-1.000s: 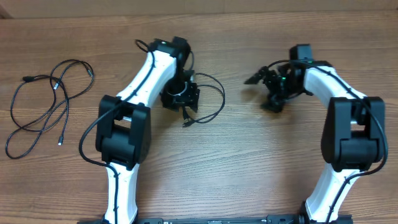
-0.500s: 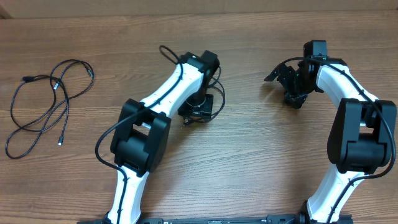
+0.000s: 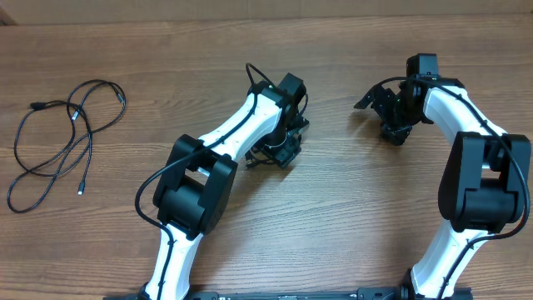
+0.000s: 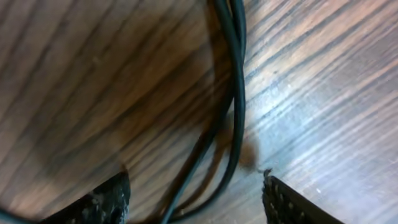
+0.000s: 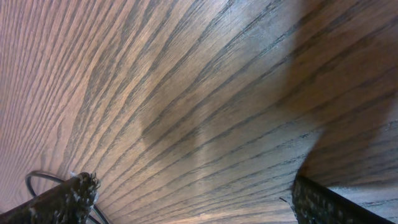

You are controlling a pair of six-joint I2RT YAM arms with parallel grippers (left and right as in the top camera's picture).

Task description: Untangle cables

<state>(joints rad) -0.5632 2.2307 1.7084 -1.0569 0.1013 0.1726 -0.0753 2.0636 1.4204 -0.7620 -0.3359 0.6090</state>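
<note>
A short black cable lies under my left gripper (image 3: 279, 150); in the overhead view only its plug end (image 3: 249, 161) shows beside the gripper. In the left wrist view two strands of this cable (image 4: 235, 93) run across the wood and pass between the jaws. The left gripper (image 4: 196, 196) is open, low over the table, with its fingers on either side of the strands. A second, longer black cable (image 3: 62, 133) lies in loose loops at the far left. My right gripper (image 3: 376, 115) (image 5: 193, 202) is open and empty over bare wood.
The wooden table (image 3: 350, 208) fills the view. A thin black loop (image 5: 38, 180) shows at the lower left edge of the right wrist view. The long cable at the far left lies well away from both arms.
My left gripper has moved right across the table, and the short cable's loop has stayed in place and is now hidden beneath it. The right gripper shifted slightly right, then stayed still.
</note>
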